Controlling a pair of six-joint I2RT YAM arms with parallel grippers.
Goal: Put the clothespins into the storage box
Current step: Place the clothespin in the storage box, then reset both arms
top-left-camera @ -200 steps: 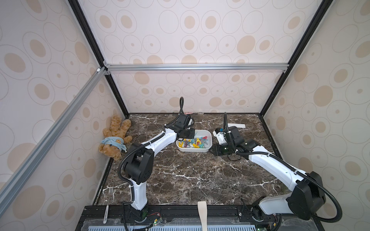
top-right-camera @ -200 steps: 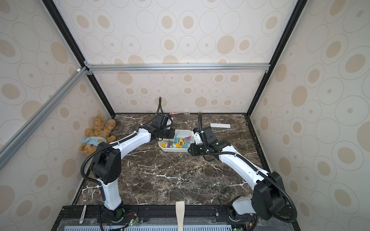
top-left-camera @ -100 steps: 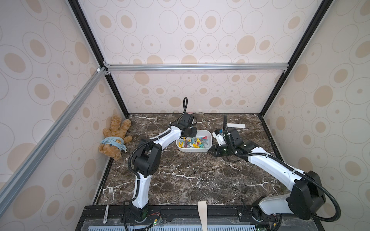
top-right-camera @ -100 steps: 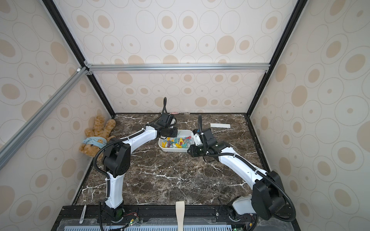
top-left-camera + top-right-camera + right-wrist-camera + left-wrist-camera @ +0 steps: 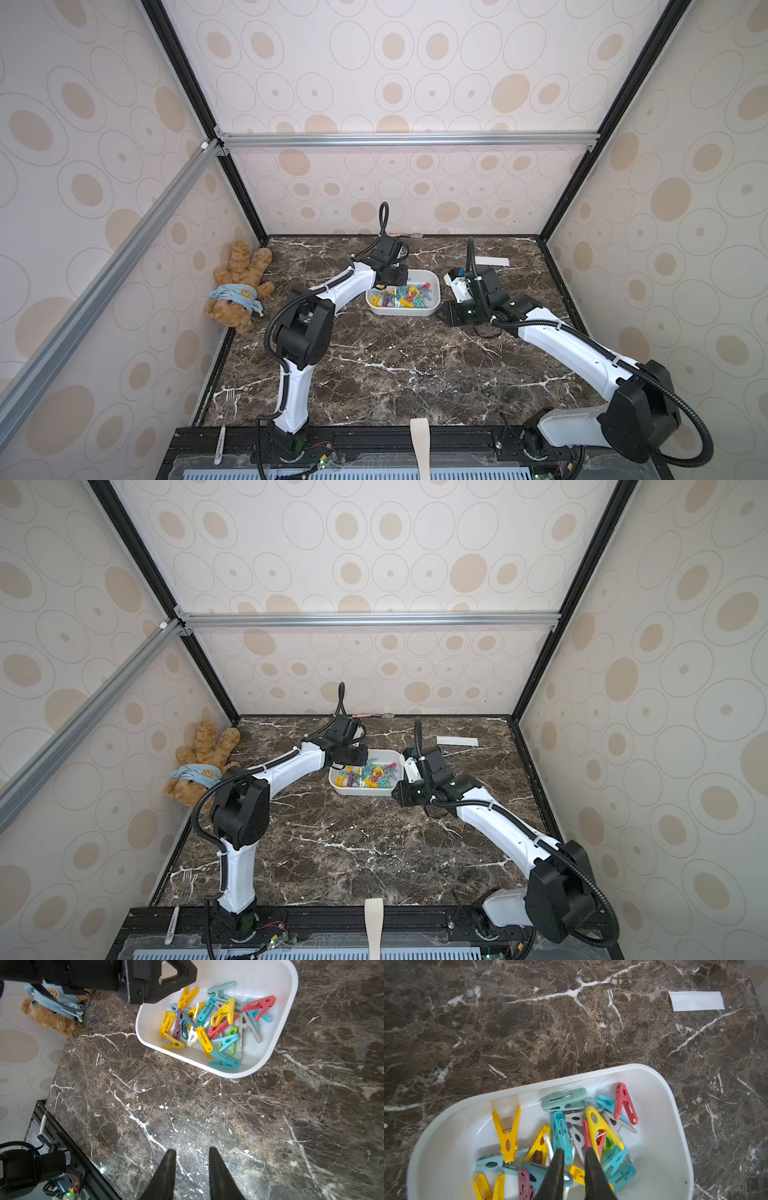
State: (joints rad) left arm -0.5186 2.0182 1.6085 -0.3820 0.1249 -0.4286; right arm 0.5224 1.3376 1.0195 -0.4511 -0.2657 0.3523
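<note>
White storage box sits on the marble table and holds the coloured clothespins. Left gripper hangs over the pile, jaws narrowly parted with nothing between them; its elbow has swung inward since a second ago. Right gripper hovers over bare marble beside the box, position unchanged, slightly parted, empty.

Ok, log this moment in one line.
left gripper: open, over shallow white plastic tub | right gripper: open, empty, above marble table | coloured plastic clothespins: in tub
</note>
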